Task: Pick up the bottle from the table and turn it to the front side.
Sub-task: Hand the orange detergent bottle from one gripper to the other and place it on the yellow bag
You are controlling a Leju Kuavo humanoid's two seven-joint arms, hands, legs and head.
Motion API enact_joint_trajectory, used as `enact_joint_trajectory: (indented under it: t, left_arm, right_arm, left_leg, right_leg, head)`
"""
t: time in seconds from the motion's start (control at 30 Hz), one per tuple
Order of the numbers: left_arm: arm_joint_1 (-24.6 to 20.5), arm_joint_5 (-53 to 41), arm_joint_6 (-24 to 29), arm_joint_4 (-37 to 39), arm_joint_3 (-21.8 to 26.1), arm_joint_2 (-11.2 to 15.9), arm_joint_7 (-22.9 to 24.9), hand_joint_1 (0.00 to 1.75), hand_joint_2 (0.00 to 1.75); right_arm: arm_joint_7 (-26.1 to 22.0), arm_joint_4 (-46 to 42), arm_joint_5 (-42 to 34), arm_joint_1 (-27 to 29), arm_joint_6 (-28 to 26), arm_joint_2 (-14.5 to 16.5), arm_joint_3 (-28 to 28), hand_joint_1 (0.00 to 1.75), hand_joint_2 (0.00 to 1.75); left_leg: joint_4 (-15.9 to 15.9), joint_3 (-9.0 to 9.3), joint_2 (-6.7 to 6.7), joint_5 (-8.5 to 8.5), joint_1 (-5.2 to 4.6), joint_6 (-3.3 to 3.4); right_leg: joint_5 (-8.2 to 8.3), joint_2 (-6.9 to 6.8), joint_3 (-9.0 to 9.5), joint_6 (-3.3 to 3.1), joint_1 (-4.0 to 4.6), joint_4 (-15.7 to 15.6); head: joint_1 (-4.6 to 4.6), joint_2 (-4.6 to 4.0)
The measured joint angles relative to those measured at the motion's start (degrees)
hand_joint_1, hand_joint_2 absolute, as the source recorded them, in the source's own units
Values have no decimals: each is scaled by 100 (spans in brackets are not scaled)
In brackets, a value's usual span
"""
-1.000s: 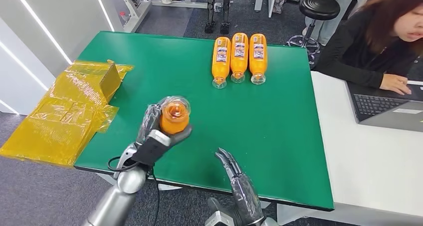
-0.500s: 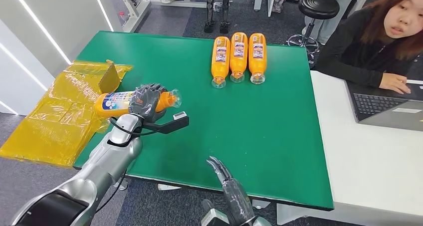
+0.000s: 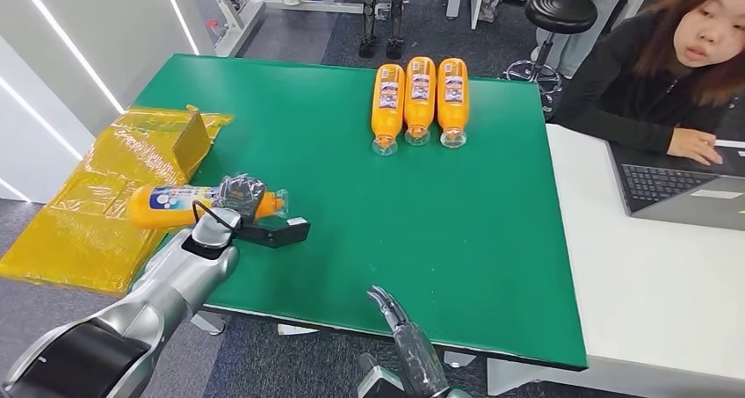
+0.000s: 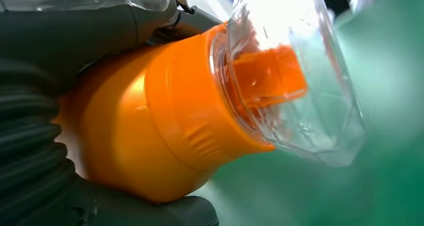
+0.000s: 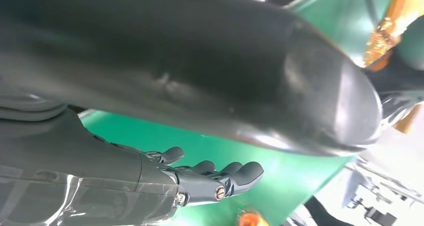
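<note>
The robot's left hand (image 3: 239, 198) grips an orange bottle (image 3: 167, 206) lying level over the near-left edge of the green table (image 3: 492, 240), its label now facing up. A second ago it pointed its clear cap at the camera; it has since swung sideways and out toward the yellow wrapping (image 3: 105, 213), which suggests the turn is nearly done. The right hand (image 3: 400, 323) hangs at the table's near edge, fingers straight, holding nothing. The left fingers leave the bottle's neck in view.
</note>
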Motion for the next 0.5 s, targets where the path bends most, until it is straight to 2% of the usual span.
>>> enact_joint_trajectory:
  t: [0.03,0.27,0.5]
  left_arm:
    - [8,13,-76,37,-1,57,64,2,175]
    - [26,26,-263,165,-1,351,255,0,175]
    - [69,-75,-195,204,-1,575,451,0,175]
  right_arm:
    - [25,-4,3,15,15,-13,0,0,0]
    - [81,-11,-4,32,165,-42,0,0,0]
    - [116,-17,15,30,429,-37,-1,0,0]
  left_leg:
    - [0,0,2,0,0,-1]
    - [-3,5,4,-1,1,-2]
    - [-3,9,5,3,1,-7]
  right_leg:
    - [0,3,-1,0,0,0]
    - [-1,4,4,-2,2,3]
    - [2,2,5,-6,1,7]
  head:
    - [0,0]
    - [2,0]
    - [1,0]
